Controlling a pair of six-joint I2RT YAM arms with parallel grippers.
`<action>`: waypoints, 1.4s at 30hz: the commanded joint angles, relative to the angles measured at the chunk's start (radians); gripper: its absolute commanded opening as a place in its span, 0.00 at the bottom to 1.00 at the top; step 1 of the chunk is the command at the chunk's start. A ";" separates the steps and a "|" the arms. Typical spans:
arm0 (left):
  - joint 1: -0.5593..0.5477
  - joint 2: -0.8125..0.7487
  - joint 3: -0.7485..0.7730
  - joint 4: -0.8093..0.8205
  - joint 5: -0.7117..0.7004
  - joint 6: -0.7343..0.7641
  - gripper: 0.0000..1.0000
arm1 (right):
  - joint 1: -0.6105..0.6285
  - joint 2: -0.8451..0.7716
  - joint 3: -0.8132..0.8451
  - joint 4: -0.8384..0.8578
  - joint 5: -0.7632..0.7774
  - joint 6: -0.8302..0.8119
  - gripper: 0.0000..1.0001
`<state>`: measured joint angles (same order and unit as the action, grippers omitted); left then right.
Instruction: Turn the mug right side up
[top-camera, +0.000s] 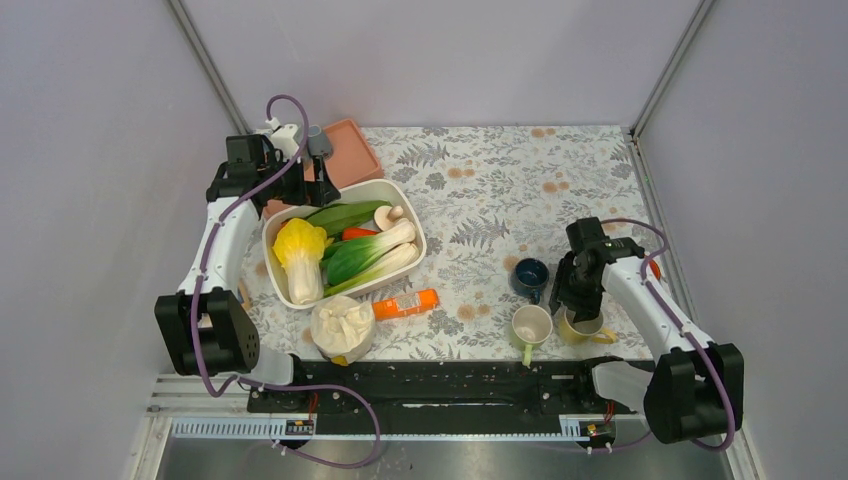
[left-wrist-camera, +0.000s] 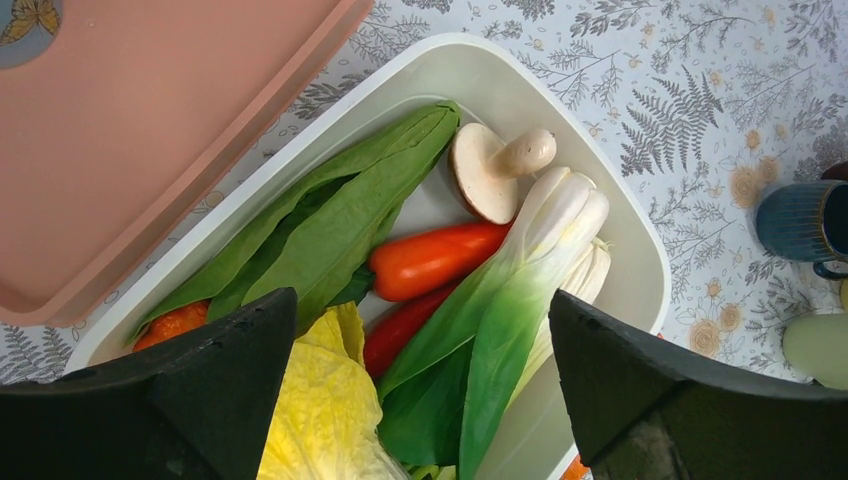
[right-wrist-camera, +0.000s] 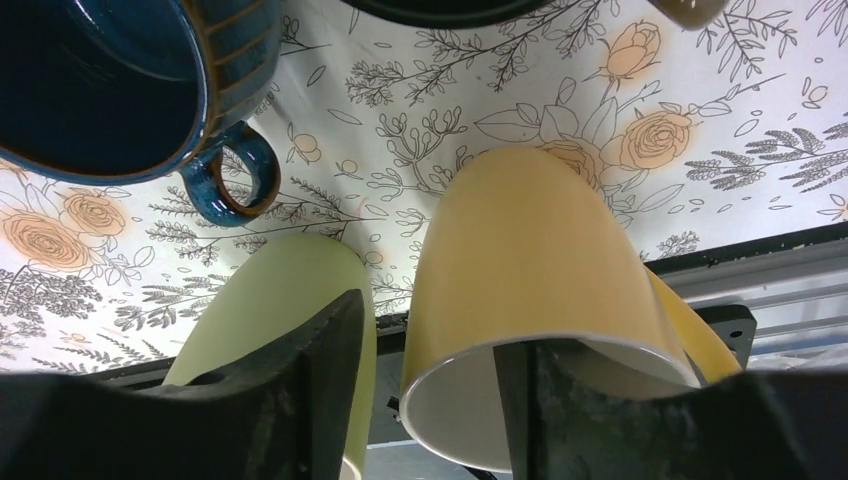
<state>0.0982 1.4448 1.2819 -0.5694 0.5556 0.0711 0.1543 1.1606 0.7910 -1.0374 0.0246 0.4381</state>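
- The yellow mug (top-camera: 583, 329) stands right side up on the tabletop (top-camera: 500, 180), at the near right, with its mouth facing upward.
- In the right wrist view, the yellow mug (right-wrist-camera: 530, 240) shows its outer wall, its rim and a pale interior. Its handle (right-wrist-camera: 690, 330) points toward the table's right edge.
- The right gripper (top-camera: 578, 305) hangs directly over the yellow mug.
- The right gripper (right-wrist-camera: 432, 335) has its jaws partly spread and straddling the mug's wall. One finger (right-wrist-camera: 300, 390) is outside the mug and the other finger (right-wrist-camera: 545, 400) is inside the mouth. A gap shows on each side of the wall, so nothing is pinched.
- A green mug (top-camera: 531, 325) stands upright just beside the yellow mug, on its left.
- A blue mug (top-camera: 530, 277) stands upright near both, farther from the arms' bases.
- The left gripper (top-camera: 300, 182) hangs over the far end of a white tub (top-camera: 417, 225) on the left side of the tabletop.
- The left gripper (left-wrist-camera: 422, 300) has its jaws spread wide and holds nothing.
- The tub holds leafy greens (left-wrist-camera: 330, 210), a mushroom (left-wrist-camera: 490, 170), red peppers (left-wrist-camera: 430, 260), a bok choy (left-wrist-camera: 520, 290) and a yellow cabbage (left-wrist-camera: 320, 400).
- A pink tray (top-camera: 350, 150) lies at the far side of the tub, with a narrow gap between them.
- An orange packet (top-camera: 405, 304) and a white bag (top-camera: 343, 328) lie on the tabletop at the tub's near side.
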 joint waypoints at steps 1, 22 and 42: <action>0.000 0.009 0.032 0.001 -0.012 0.039 0.99 | -0.005 -0.032 0.065 -0.009 0.030 -0.018 0.63; 0.051 0.612 0.795 -0.050 -0.473 0.562 0.99 | -0.004 -0.103 0.288 0.029 -0.065 -0.209 0.99; 0.084 0.842 0.866 0.229 -0.666 0.395 0.87 | -0.004 -0.123 0.212 0.093 -0.071 -0.251 1.00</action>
<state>0.1841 2.3440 2.2520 -0.4114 -0.0887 0.4618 0.1543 1.0710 1.0008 -0.9737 -0.0444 0.2081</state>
